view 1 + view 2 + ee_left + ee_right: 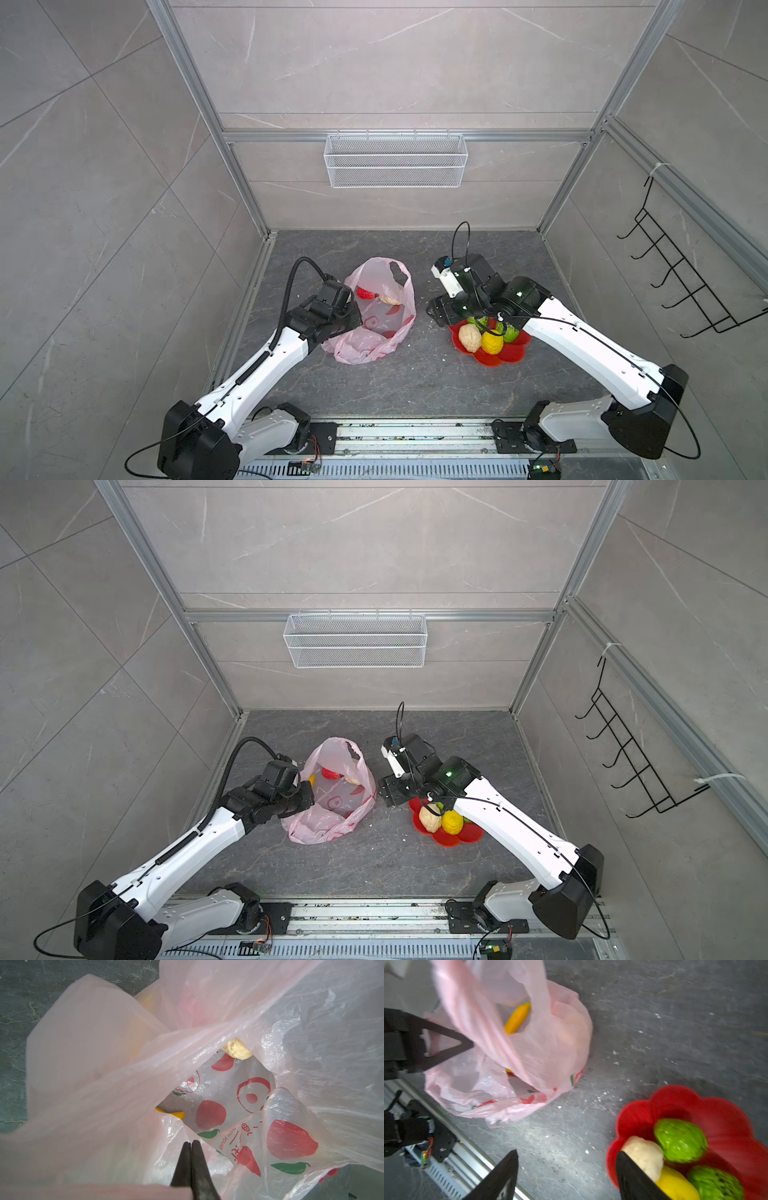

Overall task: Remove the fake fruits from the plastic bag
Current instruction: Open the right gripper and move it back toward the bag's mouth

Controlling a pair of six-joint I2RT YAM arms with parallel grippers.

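Bag: a thin pale-pink bag (376,328) (332,808) lies on the dark grey table (415,382), left of the middle in both top views; its mouth gapes upward, one handle loop stands up at the far side, and red and green prints show near the bottom (291,1138)

Fruit in the bag: a red fruit (365,293) and a cream fruit (390,299) sit side by side under the far rim; a yellow banana (518,1018) (311,778) lies against the bag's left wall, partly behind the film

Left gripper: the left gripper (190,1142) is at the bag's near left rim, its fingers pressed together with the film pinched at the tips; the right wrist view shows its tip (467,1045) meeting the handle strip

Right gripper: the right gripper (566,1151) hangs between the bag and the dish with its fingers well apart and nothing between them, one finger over the dish's edge

Dish: a red flower-shaped dish (511,353) (675,1097) rests on the table right of the bag and apart from it

Fruit on the dish: a cream ball (469,337) (643,1153), a yellow ball (492,341) and two green balls (680,1139) are bunched together, touching

Back wall: a white wire basket (395,160) hangs on the rail
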